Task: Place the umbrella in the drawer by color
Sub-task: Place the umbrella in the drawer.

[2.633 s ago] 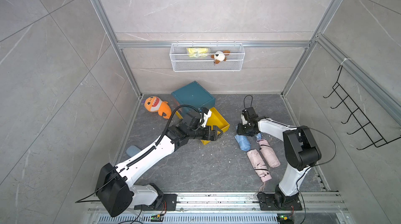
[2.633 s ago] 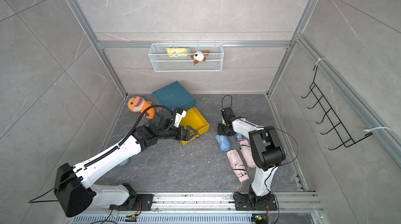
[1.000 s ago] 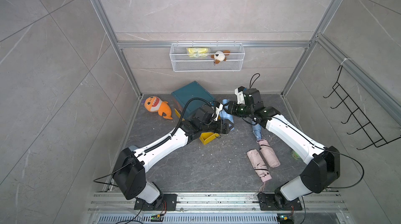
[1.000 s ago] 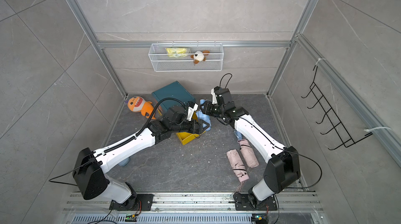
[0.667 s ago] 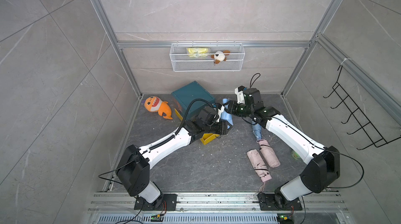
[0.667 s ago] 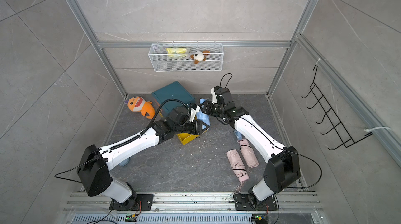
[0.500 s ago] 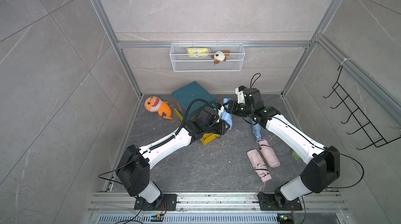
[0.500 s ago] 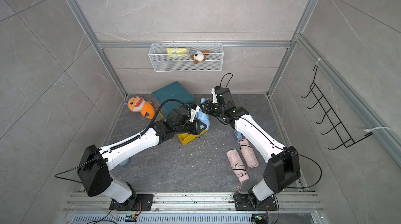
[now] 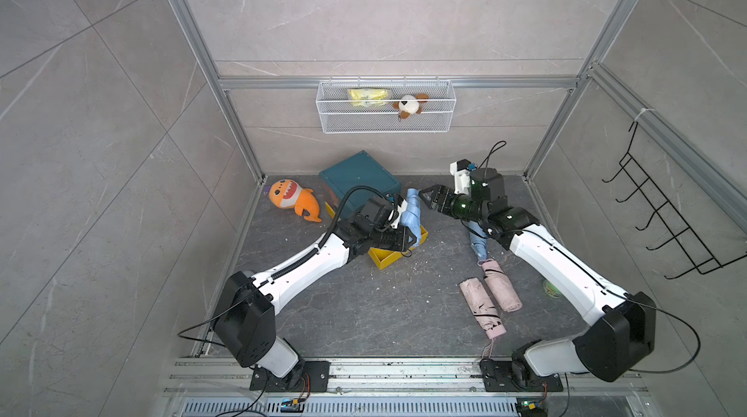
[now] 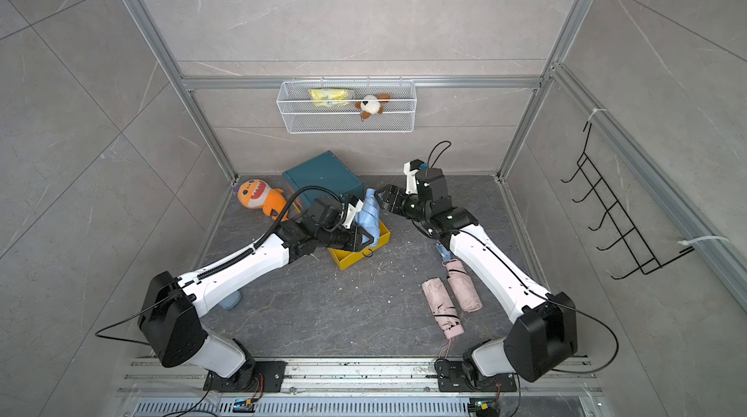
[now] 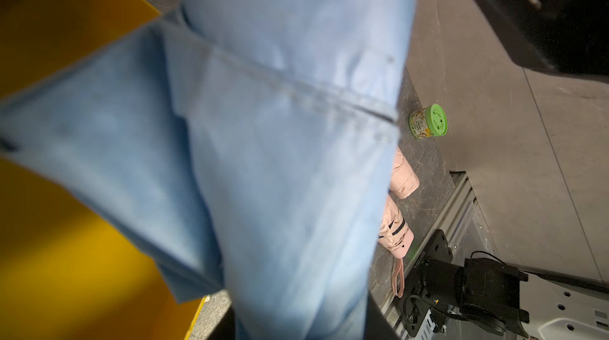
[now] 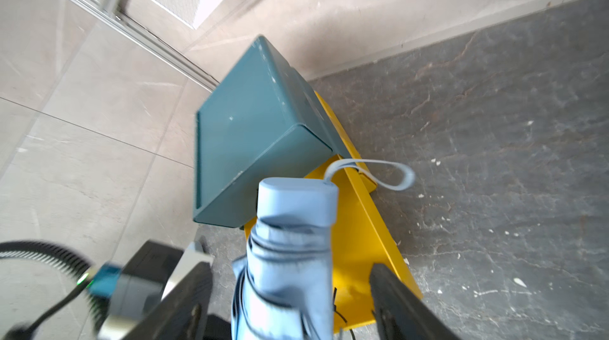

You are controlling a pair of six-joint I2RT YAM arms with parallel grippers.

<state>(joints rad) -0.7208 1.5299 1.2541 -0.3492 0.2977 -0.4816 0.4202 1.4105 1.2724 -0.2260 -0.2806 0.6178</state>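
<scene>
so the handoff just happened. a second ago the right gripper [image 9: 425,198] had the blue umbrella [image 9: 412,213] and the left gripper [image 9: 409,238] sat wide open next to it. now it's flipped. the left one has clamped down on the lower part of the folded canopy. the right wrist view shows the right fingers [image 12: 395,305] spread either side of the umbrella with a clear gap, not touching it. so the left arm alone carries it.

the umbrella stands roughly upright, handle end up with its strap dangling, right over the open yellow drawer [image 9: 389,260] that sticks out of the teal cabinet [image 9: 357,180]. the left wrist view is mostly blue fabric with yellow behind it, which fits.

our read: once the right arm backs off, the left can lower the umbrella into the drawer. we can't tell whether yellow is the right match for blue. left on the tabletop [image 9: 364,314] are two pink umbrellas [image 9: 483,306] and another blue one [image 9: 477,242] under the right arm.
</scene>
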